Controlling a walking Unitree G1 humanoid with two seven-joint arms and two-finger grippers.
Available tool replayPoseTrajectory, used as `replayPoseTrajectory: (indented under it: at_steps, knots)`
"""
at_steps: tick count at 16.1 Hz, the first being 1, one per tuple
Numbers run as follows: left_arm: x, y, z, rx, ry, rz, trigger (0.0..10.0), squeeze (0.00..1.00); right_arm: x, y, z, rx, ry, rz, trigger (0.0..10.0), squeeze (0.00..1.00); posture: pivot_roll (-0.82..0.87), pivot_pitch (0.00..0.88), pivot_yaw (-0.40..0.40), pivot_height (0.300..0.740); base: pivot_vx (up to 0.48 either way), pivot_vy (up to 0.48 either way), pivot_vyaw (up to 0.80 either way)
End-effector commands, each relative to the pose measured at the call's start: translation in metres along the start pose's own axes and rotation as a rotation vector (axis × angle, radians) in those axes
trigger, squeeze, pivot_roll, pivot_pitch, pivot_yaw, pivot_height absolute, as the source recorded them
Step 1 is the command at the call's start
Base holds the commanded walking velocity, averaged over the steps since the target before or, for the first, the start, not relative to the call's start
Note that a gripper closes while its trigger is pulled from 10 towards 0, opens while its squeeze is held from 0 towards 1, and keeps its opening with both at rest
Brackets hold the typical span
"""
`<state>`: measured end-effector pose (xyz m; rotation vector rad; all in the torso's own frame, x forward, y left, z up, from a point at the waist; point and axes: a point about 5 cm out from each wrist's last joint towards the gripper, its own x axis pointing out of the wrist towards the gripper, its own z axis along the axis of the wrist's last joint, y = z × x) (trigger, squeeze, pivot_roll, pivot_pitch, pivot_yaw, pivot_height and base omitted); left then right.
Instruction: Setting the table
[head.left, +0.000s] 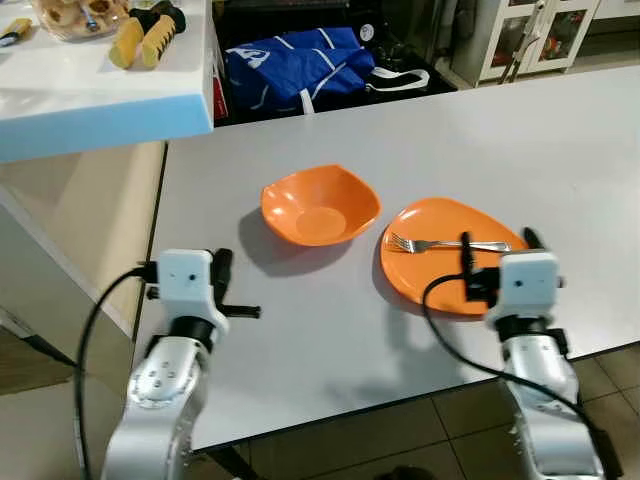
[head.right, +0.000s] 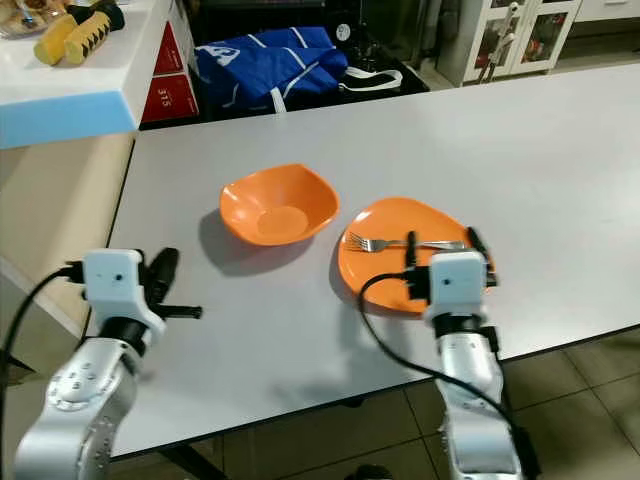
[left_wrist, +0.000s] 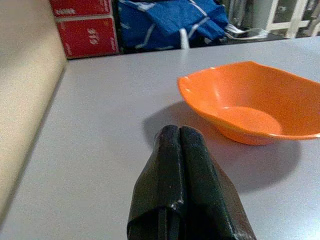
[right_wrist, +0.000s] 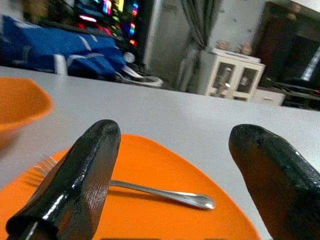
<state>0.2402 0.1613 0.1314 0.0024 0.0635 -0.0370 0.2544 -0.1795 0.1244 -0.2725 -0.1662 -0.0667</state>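
Note:
An orange plate (head.left: 440, 262) lies on the grey table (head.left: 420, 140) with a silver fork (head.left: 445, 244) across its far part. An orange bowl (head.left: 318, 206) sits just left of the plate. My right gripper (head.left: 497, 240) hovers over the plate's right side, open, its two black fingers (right_wrist: 80, 180) spread with the end of the fork's handle (right_wrist: 165, 194) between them, without touching it. My left gripper (head.left: 222, 268) is shut and holds nothing, low over the table's front left, short of the bowl (left_wrist: 255, 102).
A white and blue counter (head.left: 100, 95) with yellow-black items (head.left: 145, 35) juts in at the back left. A blue bag (head.left: 295, 60) and red boxes (left_wrist: 85, 27) lie behind the table. A white cabinet (head.left: 530, 35) stands at the far right. Tiled floor (head.left: 420, 440) lies under the near table edge.

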Motion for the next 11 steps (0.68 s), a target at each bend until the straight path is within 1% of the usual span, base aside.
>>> replayPoseTrajectory:
  at_steps: [1, 2, 3, 4, 5, 6, 7, 9, 10, 11]
  knots:
    - [0.002, 0.005, 0.006, 0.025, -0.031, 0.016, 10.0, 0.0, 0.0, 0.005, 0.003, 0.029, -0.02, 0.019, 10.0, 0.0, -0.18, 0.0, 0.087, 0.74, 0.0, 0.0, 0.0]
    - [0.003, 0.004, 0.005, 0.037, -0.012, 0.002, 10.0, 0.0, 0.002, 0.01, 0.002, 0.045, -0.006, 0.039, 10.0, 0.0, -0.17, 0.0, 0.093, 0.74, 0.0, 0.0, 0.0]
    - [0.003, 0.0, 0.002, 0.033, 0.011, -0.037, 10.0, 0.0, 0.003, 0.013, 0.001, 0.05, 0.009, 0.055, 10.0, 0.0, -0.17, 0.0, 0.094, 0.74, 0.0, 0.0, 0.0]
    - [0.002, -0.005, -0.001, -0.005, 0.031, -0.089, 10.0, 0.0, 0.003, 0.015, 0.0, 0.04, 0.014, 0.065, 10.0, 0.0, -0.17, 0.0, 0.093, 0.74, 0.0, 0.0, 0.0]
    - [0.002, -0.012, -0.005, -0.033, 0.072, -0.132, 10.0, 0.0, 0.005, 0.018, -0.002, 0.047, 0.019, 0.074, 10.0, 0.0, -0.16, 0.0, 0.095, 0.74, 0.0, 0.0, 0.0]
    - [0.001, -0.013, -0.006, -0.029, 0.08, -0.131, 10.0, 0.0, 0.006, 0.02, -0.001, 0.05, 0.014, 0.083, 10.0, 0.0, -0.16, 0.0, 0.097, 0.74, 0.0, 0.0, 0.0]
    - [0.0, -0.011, -0.004, -0.024, 0.066, -0.119, 10.0, 0.0, 0.011, 0.021, 0.004, 0.031, -0.026, 0.065, 10.0, 0.0, -0.14, 0.0, 0.101, 0.74, 0.0, 0.0, 0.0]
    - [-0.002, -0.003, 0.004, -0.013, -0.003, -0.069, 10.0, 0.0, 0.009, 0.018, 0.012, 0.022, -0.076, 0.037, 10.0, 0.0, -0.14, 0.0, 0.103, 0.74, 0.0, 0.0, 0.0]
    - [-0.008, 0.007, 0.02, 0.053, -0.119, 0.007, 10.0, 0.0, 0.001, 0.016, 0.014, 0.016, -0.09, 0.037, 10.0, 0.0, -0.14, 0.001, 0.104, 0.74, 0.0, 0.0, 0.0]
    - [-0.009, 0.009, 0.025, 0.076, -0.143, 0.026, 10.0, 0.0, -0.001, 0.016, 0.013, 0.026, -0.079, 0.036, 10.0, 0.0, -0.14, 0.002, 0.105, 0.74, 0.0, 0.0, 0.0]
